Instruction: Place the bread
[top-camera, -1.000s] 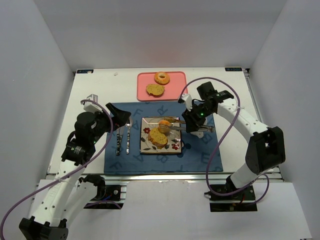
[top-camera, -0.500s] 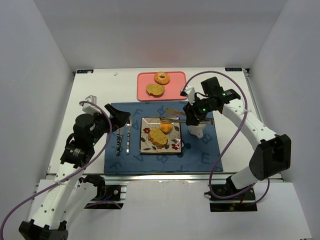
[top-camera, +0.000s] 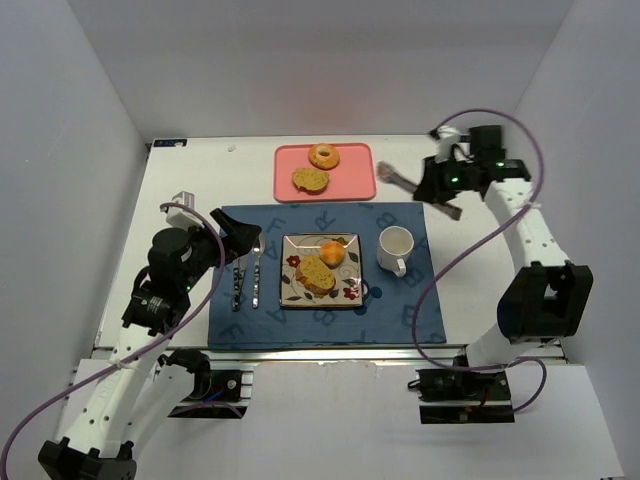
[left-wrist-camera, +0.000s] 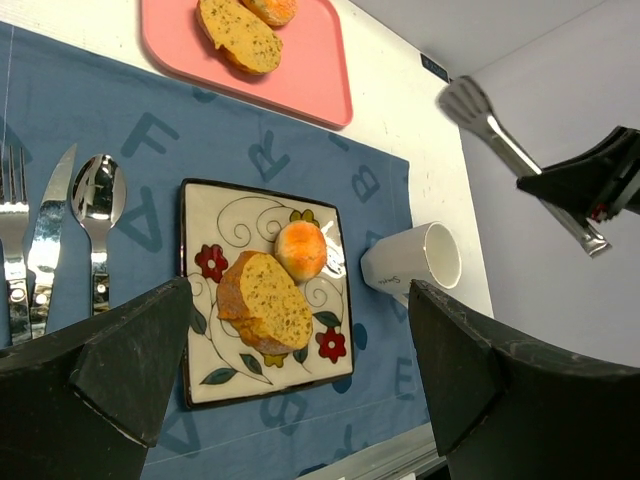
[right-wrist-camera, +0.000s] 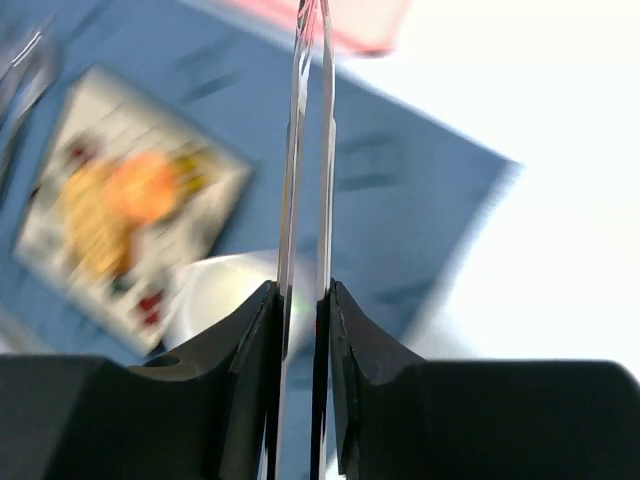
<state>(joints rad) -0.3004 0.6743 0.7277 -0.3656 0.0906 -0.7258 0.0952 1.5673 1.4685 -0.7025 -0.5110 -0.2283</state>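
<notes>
From above, the right gripper (top-camera: 441, 188) hangs over the bare table (top-camera: 190, 185) at the far right, clamped on metal tongs (top-camera: 391, 177) whose tips point left toward the pink tray (top-camera: 352, 172). The round roll (top-camera: 331, 250) lies on the floral plate (top-camera: 296, 262), touching a bread slice (top-camera: 314, 275). A white mug (top-camera: 394, 247) stands just right of the plate.

In the left wrist view, the left gripper (left-wrist-camera: 298, 290) is spread wide and holds nothing. The roll (left-wrist-camera: 300, 250) rests against the slice (left-wrist-camera: 262, 300) on the plate (left-wrist-camera: 205, 375). The tongs (left-wrist-camera: 500, 135) are in the air and carry nothing.

The right wrist view is blurred. The fingers (right-wrist-camera: 235, 380) pinch the tongs (right-wrist-camera: 308, 150), whose blades are almost together, with only a thin slit between them and nothing in it.
</notes>
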